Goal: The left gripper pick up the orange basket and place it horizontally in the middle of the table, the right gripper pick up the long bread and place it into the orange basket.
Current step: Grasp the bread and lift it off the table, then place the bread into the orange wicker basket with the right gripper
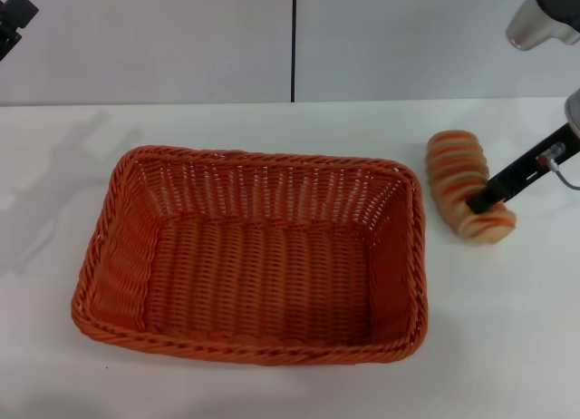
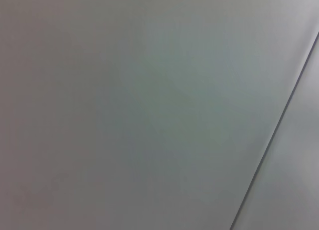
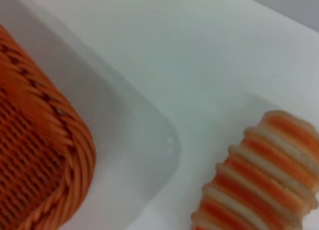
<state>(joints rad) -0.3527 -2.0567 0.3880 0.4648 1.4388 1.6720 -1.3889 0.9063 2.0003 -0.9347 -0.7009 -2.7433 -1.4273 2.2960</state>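
Near the desk's (image 1: 272,396) right edge lies the long bread (image 1: 468,187) — the right pincer (image 1: 483,199) touches it, grip unclear. Pinch its middle, then lift gently over the orange basket (image 1: 254,256) mid-desk.

You have an orange basket (image 1: 254,256) of woven wicker, its braided rim the same orange and its weave making fine darker ribbing across floor and walls. To its right lies the long bread (image 1: 467,185), tan with orange-brown crosswise ridges alternating with pale cream bands. The table (image 1: 507,328) is plain white. The right gripper (image 1: 485,199) shows a black finger; its arm is silver-grey.
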